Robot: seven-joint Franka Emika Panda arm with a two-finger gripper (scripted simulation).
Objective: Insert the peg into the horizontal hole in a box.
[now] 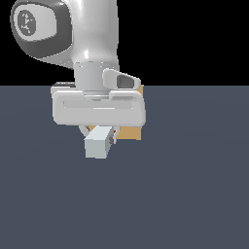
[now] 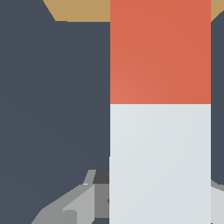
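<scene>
Peg: one peg [image 1: 98, 142] [image 2: 160, 109] — held between the fingers, pale end sticking out below the hand.
Gripper: one gripper [image 1: 99, 131], closed on the peg.
Box: one box [image 1: 130, 131] [image 2: 78, 9] — just behind the gripper, beyond the peg's orange end.

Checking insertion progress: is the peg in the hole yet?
Cannot tell. The peg points its orange end at the box, but the hole is hidden.
</scene>
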